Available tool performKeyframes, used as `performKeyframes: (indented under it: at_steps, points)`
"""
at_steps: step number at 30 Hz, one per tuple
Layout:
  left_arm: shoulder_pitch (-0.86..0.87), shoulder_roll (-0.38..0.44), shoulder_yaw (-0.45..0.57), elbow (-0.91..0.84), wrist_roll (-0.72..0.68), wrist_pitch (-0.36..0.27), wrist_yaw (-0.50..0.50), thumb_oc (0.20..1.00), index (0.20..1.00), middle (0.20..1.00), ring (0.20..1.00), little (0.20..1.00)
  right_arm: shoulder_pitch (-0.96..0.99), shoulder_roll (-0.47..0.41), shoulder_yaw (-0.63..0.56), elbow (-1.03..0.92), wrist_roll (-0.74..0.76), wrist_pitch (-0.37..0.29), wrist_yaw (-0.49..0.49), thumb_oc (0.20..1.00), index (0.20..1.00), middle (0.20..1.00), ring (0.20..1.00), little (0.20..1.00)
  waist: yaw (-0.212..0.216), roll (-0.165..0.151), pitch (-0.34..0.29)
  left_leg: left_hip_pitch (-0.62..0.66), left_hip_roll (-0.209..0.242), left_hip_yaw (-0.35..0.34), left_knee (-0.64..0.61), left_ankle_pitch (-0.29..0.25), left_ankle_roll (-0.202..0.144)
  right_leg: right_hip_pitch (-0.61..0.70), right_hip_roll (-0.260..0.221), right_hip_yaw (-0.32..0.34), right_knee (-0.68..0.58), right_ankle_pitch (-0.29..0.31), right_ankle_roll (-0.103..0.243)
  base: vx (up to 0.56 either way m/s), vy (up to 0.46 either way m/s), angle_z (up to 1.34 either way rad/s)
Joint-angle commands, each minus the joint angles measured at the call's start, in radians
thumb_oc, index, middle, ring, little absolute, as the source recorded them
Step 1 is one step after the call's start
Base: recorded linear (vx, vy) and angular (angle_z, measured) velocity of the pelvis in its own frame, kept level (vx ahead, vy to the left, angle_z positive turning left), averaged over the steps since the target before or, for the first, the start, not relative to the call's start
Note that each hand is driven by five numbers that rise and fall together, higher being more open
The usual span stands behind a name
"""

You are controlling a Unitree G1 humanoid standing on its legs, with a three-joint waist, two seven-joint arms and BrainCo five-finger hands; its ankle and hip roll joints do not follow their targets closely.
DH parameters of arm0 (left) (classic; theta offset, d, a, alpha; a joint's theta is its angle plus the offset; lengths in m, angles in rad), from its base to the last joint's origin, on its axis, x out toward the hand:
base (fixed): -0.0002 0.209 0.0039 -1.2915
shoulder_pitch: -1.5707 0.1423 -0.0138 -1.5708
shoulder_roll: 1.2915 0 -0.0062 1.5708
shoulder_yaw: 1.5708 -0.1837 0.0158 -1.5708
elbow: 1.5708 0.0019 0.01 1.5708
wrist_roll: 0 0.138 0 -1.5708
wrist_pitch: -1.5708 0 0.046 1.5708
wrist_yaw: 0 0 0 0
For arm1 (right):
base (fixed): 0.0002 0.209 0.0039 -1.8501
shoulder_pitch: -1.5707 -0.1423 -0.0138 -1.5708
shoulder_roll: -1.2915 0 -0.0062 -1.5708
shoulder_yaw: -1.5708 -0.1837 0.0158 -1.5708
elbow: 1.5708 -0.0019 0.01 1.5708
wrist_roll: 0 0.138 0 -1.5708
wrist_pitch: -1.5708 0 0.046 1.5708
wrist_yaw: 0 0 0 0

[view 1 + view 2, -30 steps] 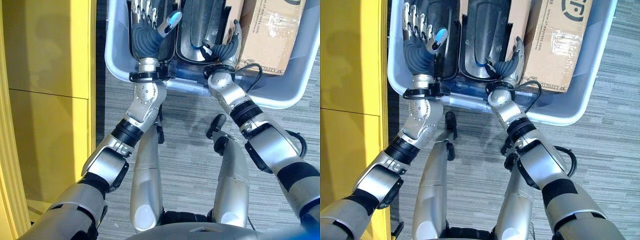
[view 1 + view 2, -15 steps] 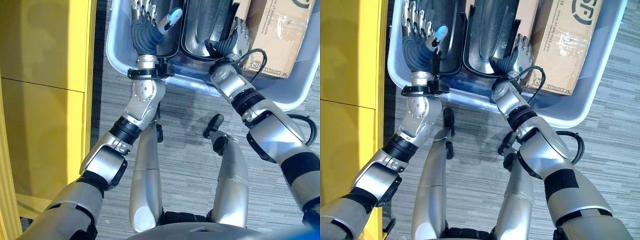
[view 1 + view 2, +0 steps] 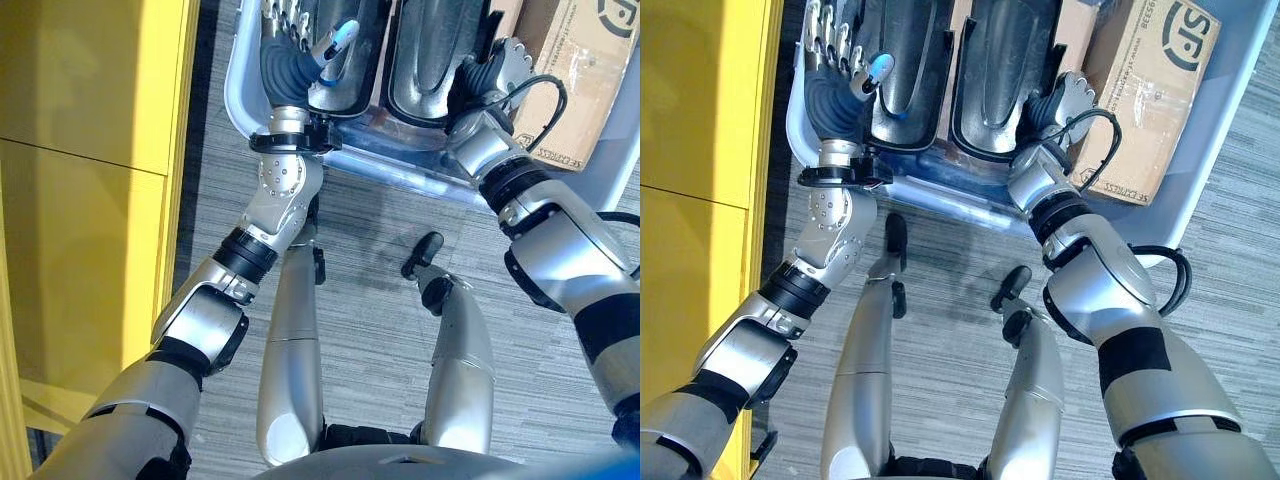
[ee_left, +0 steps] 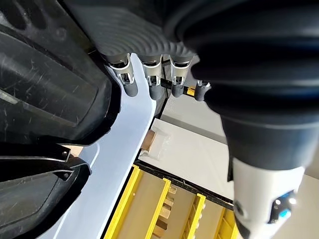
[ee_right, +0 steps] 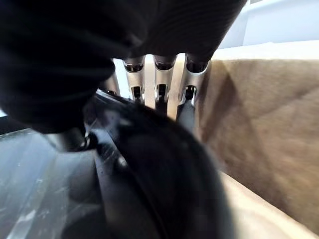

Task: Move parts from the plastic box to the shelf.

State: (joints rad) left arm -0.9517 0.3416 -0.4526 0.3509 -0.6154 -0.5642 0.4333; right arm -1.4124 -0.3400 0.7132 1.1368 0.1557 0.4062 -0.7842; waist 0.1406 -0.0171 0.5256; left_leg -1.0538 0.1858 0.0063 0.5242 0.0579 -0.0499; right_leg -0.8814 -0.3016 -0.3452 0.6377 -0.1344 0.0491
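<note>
Grey carpet holds plastic box (image 3: 1215,130); cardboard carton (image 3: 1145,90) crowds right hand (image 3: 1065,100), fingers hidden.

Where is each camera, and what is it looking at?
Left eye view: on the head, looking down at the plastic box and both arms.
Right eye view: beside it, same scene, with the cardboard box.
Left wrist view: on the left wrist, looking along the left hand over a black part.
Right wrist view: on the right wrist, looking along the right hand between another black part and the cardboard.
Both eye views share everything.
</note>
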Motion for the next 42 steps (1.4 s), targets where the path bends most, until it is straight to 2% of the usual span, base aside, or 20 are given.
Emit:
performKeyframes:
  at_steps: [1, 4, 6, 9, 13, 14, 16, 22, 26, 30, 31, 34, 36, 38, 42]
  points:
    - [-0.055, -0.036, -0.018, -0.005, 0.015, -0.08, -0.045, 1.0, 1.0, 1.0, 1.0, 1.0, 0.108, 0.055, -0.032, 0.029, 0.1, -0.045, 0.099, 0.2, 0.2, 0.2, 0.2, 0.2, 0.051, 0.048, -0.006, 0.098, -0.029, 0.088, -0.136, -0.016, 0.027, -0.03, 0.011, 0.04, 0.186, 0.029, 0.083, 0.0, 0.0, 0.0]
    - [-0.045, -0.034, -0.016, -0.007, 0.013, -0.083, -0.054, 1.0, 1.0, 1.0, 1.0, 1.0, 0.122, 0.047, -0.044, 0.018, 0.101, -0.068, 0.047, 0.2, 0.2, 0.2, 0.2, 0.2, 0.047, 0.048, -0.006, 0.111, -0.026, 0.091, -0.139, -0.018, 0.027, -0.022, 0.015, 0.044, 0.179, 0.028, 0.083, 0.0, 0.0, 0.0]
    - [-0.037, -0.034, -0.016, -0.011, 0.019, -0.087, -0.046, 1.0, 1.0, 1.0, 1.0, 1.0, 0.136, 0.047, -0.064, 0.011, 0.171, -0.115, 0.008, 0.2, 0.2, 0.2, 0.2, 0.2, 0.042, 0.048, -0.006, 0.125, -0.024, 0.094, -0.145, -0.018, 0.025, -0.013, 0.021, 0.049, 0.171, 0.029, 0.083, -0.01, -0.033, -0.02]
    - [-0.017, -0.028, -0.008, -0.006, 0.031, -0.112, -0.057, 1.0, 1.0, 1.0, 1.0, 1.0, 0.172, 0.044, -0.1, -0.013, 0.093, -0.174, -0.022, 0.2, 0.2, 0.2, 0.2, 0.2, 0.03, 0.044, -0.006, 0.159, -0.02, 0.105, -0.147, -0.027, 0.025, 0.011, 0.029, 0.059, 0.155, 0.026, 0.08, -0.02, -0.032, -0.05]
    - [0.009, -0.034, -0.006, -0.006, 0.029, -0.145, -0.068, 1.0, 1.0, 1.0, 1.0, 1.0, 0.225, 0.04, -0.119, -0.044, 0.128, -0.246, -0.09, 0.2, 0.2, 0.2, 0.2, 0.2, 0.013, 0.046, -0.006, 0.204, -0.014, 0.118, -0.147, -0.036, 0.027, 0.041, 0.035, 0.075, 0.144, 0.018, 0.074, -0.01, -0.011, -0.12]
    - [0.02, -0.036, -0.003, -0.01, 0.036, -0.156, -0.059, 1.0, 1.0, 1.0, 1.0, 1.0, 0.249, 0.029, -0.134, -0.065, 0.012, -0.306, -0.148, 0.2, 0.2, 0.2, 0.2, 0.2, 0.003, 0.045, -0.006, 0.241, -0.009, 0.127, -0.156, -0.04, 0.025, 0.07, 0.041, 0.083, 0.125, 0.017, 0.073, -0.03, -0.041, -0.1]
    - [0.028, -0.032, 0.0, -0.004, 0.045, -0.166, -0.055, 1.0, 1.0, 1.0, 1.0, 1.0, 0.262, 0.016, -0.147, -0.112, -0.035, -0.371, -0.182, 0.2, 0.2, 0.2, 0.2, 0.2, -0.005, 0.041, -0.006, 0.285, -0.005, 0.136, -0.168, -0.04, 0.021, 0.109, 0.045, 0.083, 0.101, 0.016, 0.073, -0.02, -0.044, -0.13]
    - [0.075, -0.011, 0.021, 0.009, 0.04, -0.206, -0.069, 1.0, 1.0, 1.0, 1.0, 1.0, 0.331, -0.032, -0.207, -0.226, -0.002, -0.505, -0.211, 0.2, 0.2, 0.2, 0.2, 0.2, -0.025, 0.015, -0.006, 0.411, 0.008, 0.152, -0.193, -0.048, 0.007, 0.232, 0.062, 0.09, 0.027, 0.015, 0.074, 0.0, -0.057, -0.22]
    - [0.089, -0.008, 0.032, -0.009, 0.057, -0.214, -0.091, 1.0, 1.0, 1.0, 1.0, 1.0, 0.381, -0.054, -0.265, -0.299, 0.014, -0.557, -0.223, 0.2, 0.2, 0.2, 0.2, 0.2, -0.044, -0.002, -0.006, 0.516, 0.013, 0.159, -0.221, -0.045, -0.007, 0.34, 0.072, 0.098, -0.039, 0.014, 0.068, 0.0, -0.032, -0.18]
    - [0.095, -0.014, 0.044, -0.02, 0.05, -0.215, -0.028, 1.0, 1.0, 1.0, 1.0, 1.0, 0.408, -0.063, -0.294, -0.365, 0.034, -0.594, -0.16, 0.2, 0.2, 0.2, 0.2, 0.2, -0.058, -0.008, -0.006, 0.622, 0.009, 0.163, -0.245, -0.04, -0.019, 0.451, 0.071, 0.106, -0.097, 0.012, 0.062, -0.01, 0.023, -0.15]
    - [0.095, -0.011, 0.053, -0.028, 0.042, -0.216, -0.033, 1.0, 1.0, 1.0, 1.0, 1.0, 0.411, -0.065, -0.302, -0.383, 0.047, -0.606, -0.139, 0.2, 0.2, 0.2, 0.2, 0.2, -0.057, -0.004, -0.006, 0.627, 0.013, 0.171, -0.257, -0.015, -0.012, 0.459, 0.073, 0.097, -0.117, 0.033, 0.051, -0.07, 0.071, -0.12]
    - [0.13, -0.007, 0.082, -0.057, 0.08, -0.199, 0.008, 1.0, 1.0, 1.0, 1.0, 1.0, 0.46, -0.062, -0.321, -0.484, 0.104, -0.635, 0.007, 0.2, 0.2, 0.2, 0.2, 0.2, -0.062, -0.005, -0.006, 0.746, 0.006, 0.174, -0.299, -0.008, -0.022, 0.587, 0.056, 0.097, -0.201, 0.046, 0.055, 0.0, 0.09, -0.19]
    - [0.147, -0.016, 0.089, -0.064, 0.094, -0.2, 0.017, 1.0, 1.0, 1.0, 1.0, 1.0, 0.492, -0.049, -0.322, -0.533, 0.167, -0.615, 0.097, 0.2, 0.2, 0.2, 0.2, 0.2, -0.066, -0.005, -0.021, 0.783, 0.009, 0.177, -0.324, 0.002, -0.028, 0.63, 0.05, 0.095, -0.237, 0.055, 0.058, 0.08, 0.086, -0.04]
    - [0.189, -0.029, 0.107, -0.1, 0.122, -0.175, 0.054, 1.0, 1.0, 1.0, 1.0, 1.0, 0.573, -0.01, -0.326, -0.62, 0.35, -0.562, 0.237, 0.2, 0.2, 0.2, 0.2, 0.2, -0.074, -0.003, -0.067, 0.841, 0.019, 0.179, -0.384, 0.027, -0.044, 0.702, 0.039, 0.088, -0.319, 0.074, 0.063, 0.14, 0.122, 0.02]
    - [0.233, -0.029, 0.132, -0.184, 0.174, -0.12, 0.085, 1.0, 1.0, 1.0, 1.0, 1.0, 0.685, 0.055, -0.322, -0.769, 0.36, -0.536, 0.36, 0.2, 0.2, 0.2, 0.2, 0.2, -0.077, 0.001, -0.116, 0.888, 0.04, 0.186, -0.456, 0.063, -0.062, 0.769, 0.027, 0.07, -0.397, 0.097, 0.074, 0.06, 0.107, -0.03]
